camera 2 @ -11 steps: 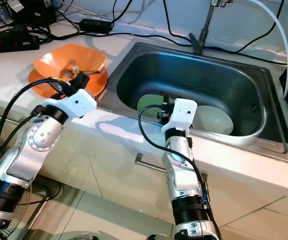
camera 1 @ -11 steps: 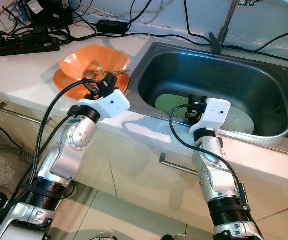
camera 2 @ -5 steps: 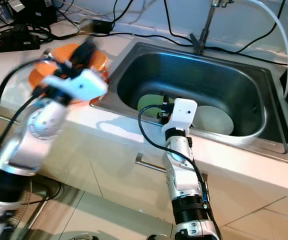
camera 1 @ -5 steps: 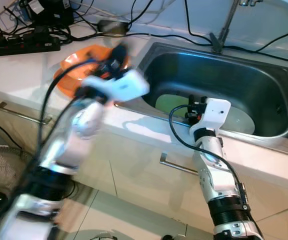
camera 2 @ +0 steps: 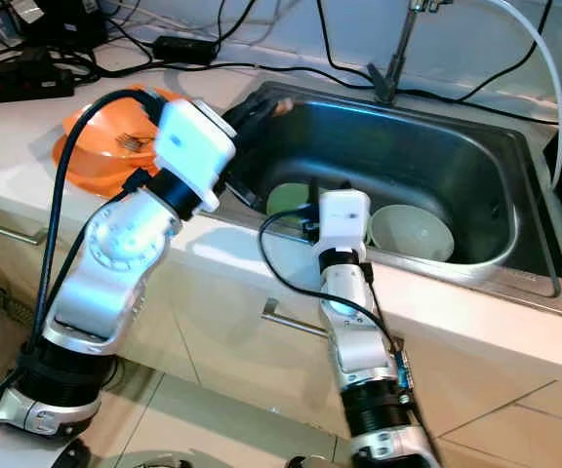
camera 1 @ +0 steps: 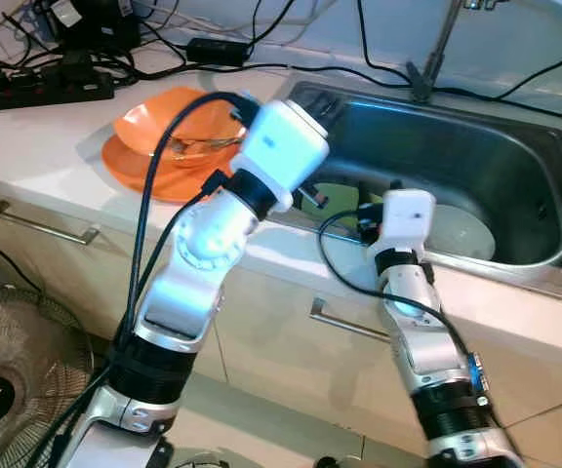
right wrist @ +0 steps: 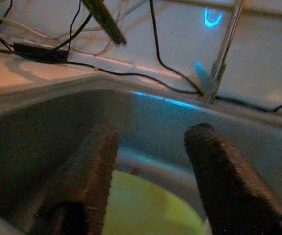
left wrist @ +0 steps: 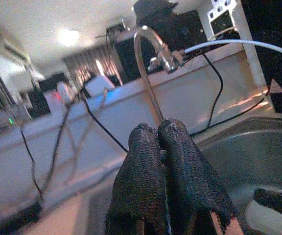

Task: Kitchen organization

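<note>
Green plate (camera 2: 286,200) lies flat on the floor of the sink (camera 2: 408,146), just below and ahead of the right gripper (right wrist: 153,142). Its fingers (right wrist: 94,166) are spread wide with nothing between them. Judgement: this arm is lowered into the basin to take the plate or the white bowl (camera 2: 413,232), which sits upright just beside the plate on the far-right side of those fingers. The plate looks pale lime, smooth and shallow, with its near edge hidden behind the right wrist, so a rim pinch would probably be needed. The bowl is off-white, empty as far as can be seen, and close to the plate; contact between them cannot be told. Left gripper (left wrist: 158,132) is raised over the sink's left rim, with its fingers (left wrist: 185,166) pressed together and aimed toward the faucet (left wrist: 146,63). Whether something thin is clamped between them cannot be told. Behind those fingers, on the counter (camera 1: 27,146), an orange bowl (camera 1: 164,122) rests on an orange plate (camera 1: 140,166) with cutlery (camera 1: 198,146) inside it. Judgement: the left arm is ferrying between the bowl and the sink, so the sorting is at an early stage, with the dishes not yet put away. A power strip (camera 1: 42,93) and cables lie past the bowl, well apart from both grippers.
</note>
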You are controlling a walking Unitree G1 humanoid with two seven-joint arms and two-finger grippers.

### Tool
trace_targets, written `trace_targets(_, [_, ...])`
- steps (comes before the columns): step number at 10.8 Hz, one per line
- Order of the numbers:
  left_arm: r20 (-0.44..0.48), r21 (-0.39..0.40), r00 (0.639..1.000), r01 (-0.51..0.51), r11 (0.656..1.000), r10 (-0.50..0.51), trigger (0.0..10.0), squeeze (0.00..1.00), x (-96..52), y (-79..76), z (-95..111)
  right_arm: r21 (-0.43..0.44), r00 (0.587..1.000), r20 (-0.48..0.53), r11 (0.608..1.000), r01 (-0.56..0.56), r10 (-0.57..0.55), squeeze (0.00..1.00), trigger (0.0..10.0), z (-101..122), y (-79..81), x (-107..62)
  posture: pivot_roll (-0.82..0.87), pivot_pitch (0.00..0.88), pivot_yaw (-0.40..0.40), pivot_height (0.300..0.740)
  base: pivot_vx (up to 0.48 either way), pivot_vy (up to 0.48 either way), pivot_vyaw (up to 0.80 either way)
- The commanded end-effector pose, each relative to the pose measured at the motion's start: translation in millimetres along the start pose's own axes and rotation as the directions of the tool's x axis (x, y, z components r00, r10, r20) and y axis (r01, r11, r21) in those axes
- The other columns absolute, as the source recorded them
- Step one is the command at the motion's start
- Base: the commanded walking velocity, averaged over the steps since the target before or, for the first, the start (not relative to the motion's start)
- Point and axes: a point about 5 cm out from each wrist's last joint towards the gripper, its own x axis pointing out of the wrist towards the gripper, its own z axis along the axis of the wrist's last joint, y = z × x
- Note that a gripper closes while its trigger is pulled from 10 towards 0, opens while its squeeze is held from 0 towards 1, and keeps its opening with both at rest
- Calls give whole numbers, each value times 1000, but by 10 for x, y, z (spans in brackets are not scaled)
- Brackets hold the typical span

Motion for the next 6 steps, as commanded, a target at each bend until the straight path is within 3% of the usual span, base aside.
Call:
trace_targets(1, [4, -81, 1000, 9, 997, -8, 10000, 0, -6, 27, 35, -70, 999, 37, 997, -26, 29, 1000, 10000, 33, 43, -4, 66, 67, -39, 740, 0, 0, 0])
trace_targets(4, [-5, -289, 997, 74, 955, -79, 10000, 0, -36, -8, 50, -159, 995, 67, 986, -56, 67, 1000, 10000, 57, 108, -11, 65, 67, -36, 740, 0, 0, 0])
trace_targets(6, [-31, -348, 985, 146, 926, -167, 10000, 0, -67, -75, 37, -168, 995, 73, 985, -49, 61, 1000, 10000, 58, 108, -15, 65, 67, -36, 740, 0, 0, 0])
